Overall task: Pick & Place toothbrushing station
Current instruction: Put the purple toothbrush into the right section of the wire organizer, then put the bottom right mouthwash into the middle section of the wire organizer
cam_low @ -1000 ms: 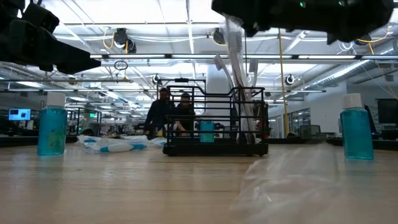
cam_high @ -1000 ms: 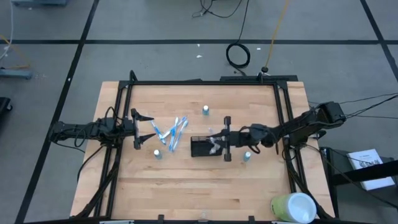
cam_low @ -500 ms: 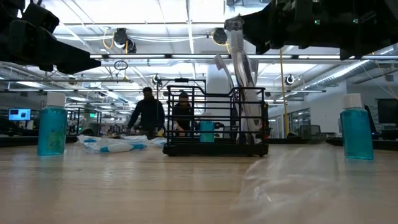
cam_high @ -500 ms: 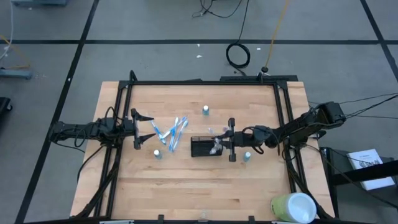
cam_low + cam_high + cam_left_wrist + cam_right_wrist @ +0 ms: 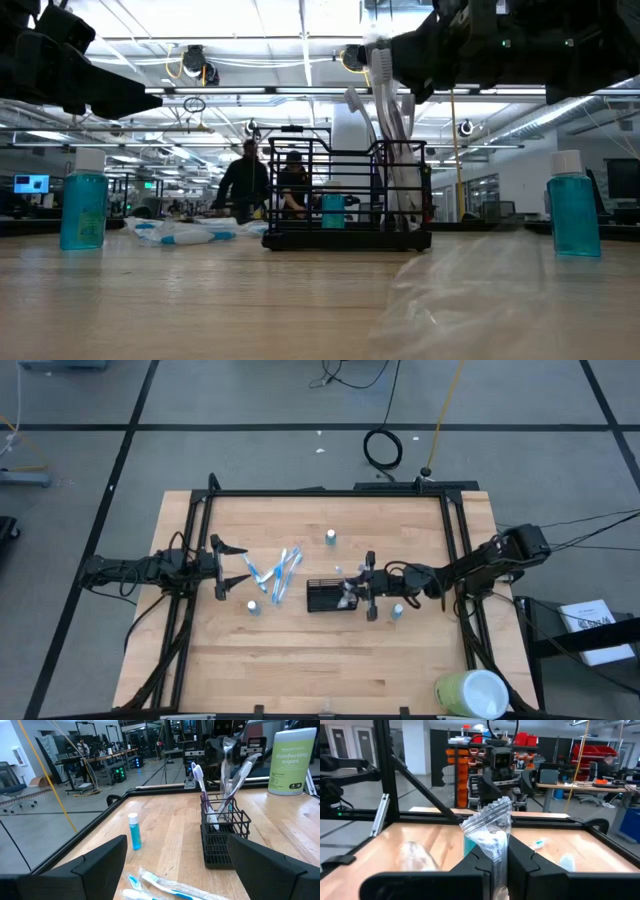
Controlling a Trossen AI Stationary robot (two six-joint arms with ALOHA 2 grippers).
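holding: the right gripper (image 5: 368,586) pinches a clear-wrapped toothbrush (image 5: 490,832); in the right wrist view its fingers (image 5: 522,860) are pressed against the wrapper from both sides.
key relation: the toothbrushing station (image 5: 328,597) lies directly beside the right gripper, on the side toward the table's middle; the gripper sits at the station's right-hand end, high above its rim in the low view.
station position: near the centre of the table (image 5: 330,660), standing flat on the wood, between the two arms.
station long axis: runs left to right across the table, in line with the right arm's reach.
station contents: several toothbrushes (image 5: 206,795) already stand upright in the end nearest the right gripper.
nearer arm: the right arm by a clear margin; the left gripper (image 5: 222,568) is well apart, at the table's left edge.
right arm pose: stretched high from the right edge toward the centre, wrist roughly level, held brush hanging close to vertical.
left arm pose: parked, its fingers (image 5: 100,862) spread wide and holding nothing.
next move, judged: lower the brush straight down into the mesh compartment, then release.
other items: loose wrapped brushes (image 5: 275,570) lie left of the station; small blue bottles (image 5: 254,607) stand around it.
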